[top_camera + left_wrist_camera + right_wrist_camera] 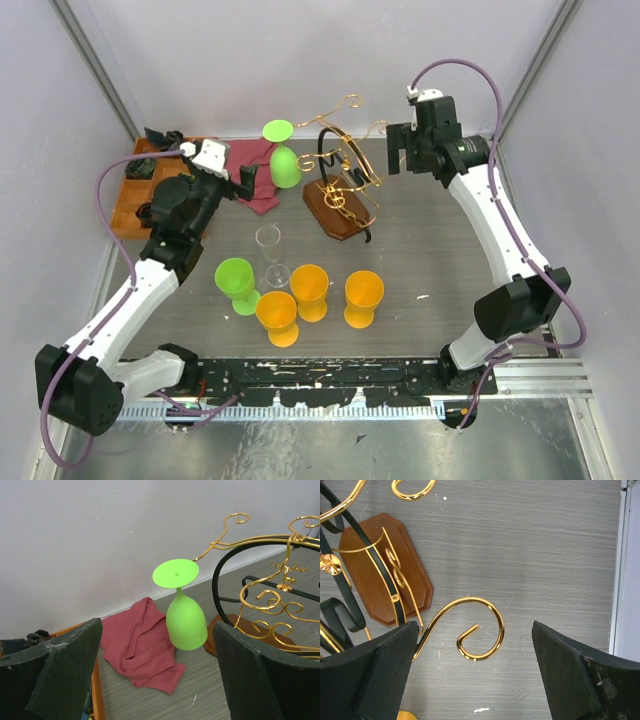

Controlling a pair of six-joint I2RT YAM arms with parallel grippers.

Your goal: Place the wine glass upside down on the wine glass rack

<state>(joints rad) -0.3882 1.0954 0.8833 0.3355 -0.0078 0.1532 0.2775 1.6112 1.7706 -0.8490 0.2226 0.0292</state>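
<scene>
— Trouble closest in?
— Goblet cluster at the near middle of the counter (430, 260): green goblet (237, 280), three orange goblets (310, 290), clear wine glass (271, 250) just behind, all near enough to touch. Easy to bowl over with a low sweep of the left arm (150, 280). Better to lift high before crossing.
— Left jaws?
— Spread wide, holding nothing, aimed at the green wine glass (186, 622). Red cloth (140, 645) just ahead, wooden tray (125, 205) to the left. Risk on a low approach: cloth snagged and dragged.
— And the glass itself?
— Already inverted, foot up, bowl down, at the left scroll arm of the wine glass rack (325, 205). Seemingly hung by the foot; cannot tell whether the rim touches cloth or counter. Tilted, so liable to swing or slip off at any nudge to the wire.
— Right side?
— Right jaws equally wide and empty, poised with a gold scroll curl (501, 627) between them. Risk on a straight drop: hooked wire, rocked rack, glass shaken loose.
— Room to move?
— Bare counter right of the rack and right of the orange goblets: likely the best lane for either arm. Little room farther on, with the back wall (100, 540) close behind the rack. Side walls tight on both flanks, plus a white rail (619, 555) at the counter's right edge.
</scene>
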